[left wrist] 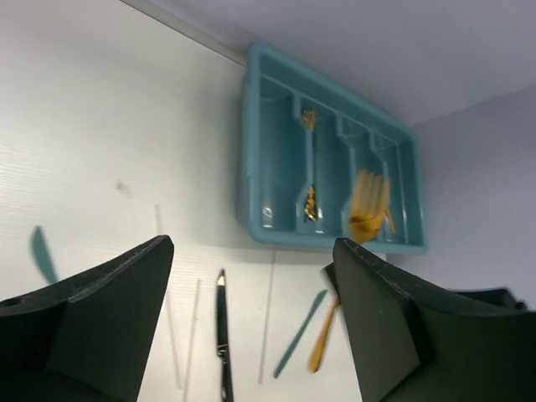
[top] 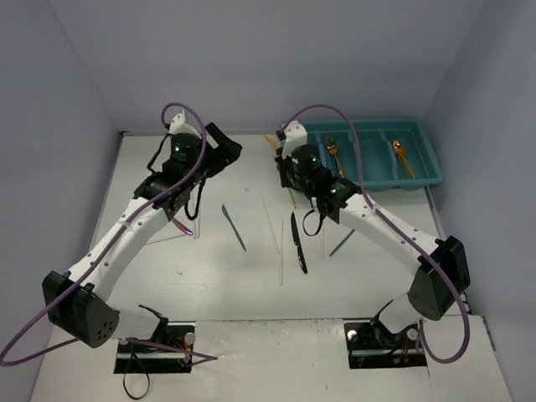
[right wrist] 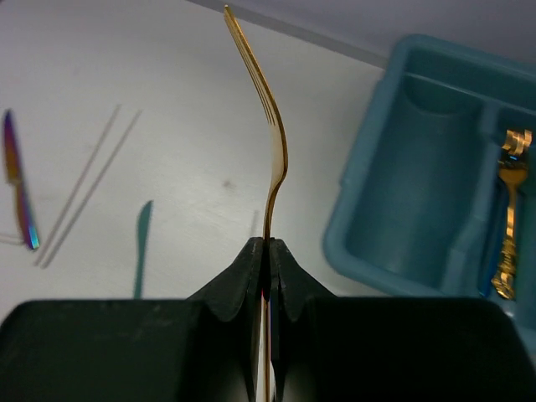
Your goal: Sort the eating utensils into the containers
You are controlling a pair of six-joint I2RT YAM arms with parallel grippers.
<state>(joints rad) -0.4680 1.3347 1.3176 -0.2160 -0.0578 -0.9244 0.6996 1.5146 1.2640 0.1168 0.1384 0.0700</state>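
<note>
My right gripper (right wrist: 270, 243) is shut on a gold fork (right wrist: 272, 151), whose tines point away from the wrist toward the table's far edge. It hovers just left of the teal tray (right wrist: 377, 243); from above the gripper (top: 283, 159) sits by the tray's (top: 431, 176) left end. Gold utensils (top: 333, 151) lie in the tray's compartments. My left gripper (left wrist: 251, 247) stands open and holds nothing, raised over the far left of the table (top: 224, 144). On the table lie a black knife (top: 298, 243), two teal knives (top: 234, 228) (top: 342, 243), white chopsticks (top: 272, 222) and an iridescent purple knife (right wrist: 18, 193).
Walls close in the table on the left, back and right. The tray (left wrist: 251, 151) fills the far right corner. The held gold fork appears beside a teal knife (left wrist: 300, 333) and the black knife (left wrist: 222, 335) in the left wrist view.
</note>
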